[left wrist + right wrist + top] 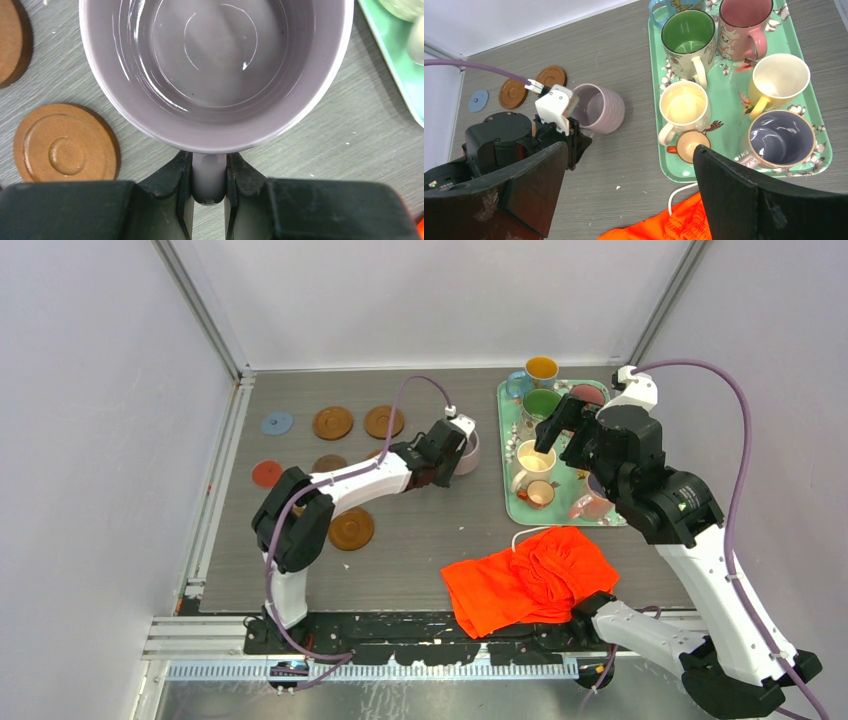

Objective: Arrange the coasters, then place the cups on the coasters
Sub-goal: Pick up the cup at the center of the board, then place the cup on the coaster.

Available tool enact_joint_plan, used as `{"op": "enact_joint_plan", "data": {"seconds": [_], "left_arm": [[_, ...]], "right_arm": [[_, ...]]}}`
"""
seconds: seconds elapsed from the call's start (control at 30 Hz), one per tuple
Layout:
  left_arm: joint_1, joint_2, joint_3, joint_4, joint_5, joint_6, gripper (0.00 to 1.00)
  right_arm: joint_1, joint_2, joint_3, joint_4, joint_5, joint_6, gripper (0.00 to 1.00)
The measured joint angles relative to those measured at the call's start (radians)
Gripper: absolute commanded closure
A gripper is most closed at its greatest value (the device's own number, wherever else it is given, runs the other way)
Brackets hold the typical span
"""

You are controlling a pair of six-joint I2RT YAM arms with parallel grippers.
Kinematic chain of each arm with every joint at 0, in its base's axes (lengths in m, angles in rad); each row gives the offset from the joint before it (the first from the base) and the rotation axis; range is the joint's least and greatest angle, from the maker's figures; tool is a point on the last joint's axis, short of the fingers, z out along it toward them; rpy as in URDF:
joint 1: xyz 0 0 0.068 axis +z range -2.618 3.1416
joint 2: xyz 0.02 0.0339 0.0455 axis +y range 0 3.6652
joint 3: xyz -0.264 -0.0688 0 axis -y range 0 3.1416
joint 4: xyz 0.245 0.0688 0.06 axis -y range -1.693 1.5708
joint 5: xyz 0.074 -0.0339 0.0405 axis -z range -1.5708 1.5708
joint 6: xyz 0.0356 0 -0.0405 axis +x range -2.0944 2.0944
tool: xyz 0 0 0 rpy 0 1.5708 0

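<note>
My left gripper [208, 165] is shut on the handle of a lilac cup [215, 75] [466, 452], mid-table just left of the tray; whether it touches the table I cannot tell. Brown coasters [333, 423] [384, 421] [351, 528] lie to its left, with a blue coaster [277, 423] and a red one [266, 474]. One brown coaster [65, 145] lies beside the cup. Several cups stand on the teal tray [729, 95]: green-inside [688, 31], pink [744, 15], cream [684, 105]. My right gripper [629, 150] hangs open above the tray, holding nothing.
An orange cloth [530, 575] lies crumpled at the near edge, right of centre, with a white cord [525, 533] running from it toward the tray. The left arm's forearm [350, 485] crosses over the coaster area. Grey walls enclose the table on three sides.
</note>
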Motion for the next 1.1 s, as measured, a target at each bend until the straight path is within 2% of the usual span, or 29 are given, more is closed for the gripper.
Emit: {"op": "enact_joint_plan", "data": {"seconds": [0.57,0.83,1.1], "left_arm": [[0.193,-0.055,0.085,-0.080,-0.001,-0.006,1.00],[0.302,-0.055,0.164,-0.145,-0.003,-0.005,1.00],[0.361,-0.003,0.251,-0.166,-0.008,-0.003,1.00]], "right_arm": [[0.000,-0.005,0.000,-0.007,0.013,0.018,0.00],[0.000,-0.014,-0.001,-0.010,0.011,0.038,0.00],[0.000,-0.014,-0.006,-0.025,-0.003,0.063,0.00]]}}
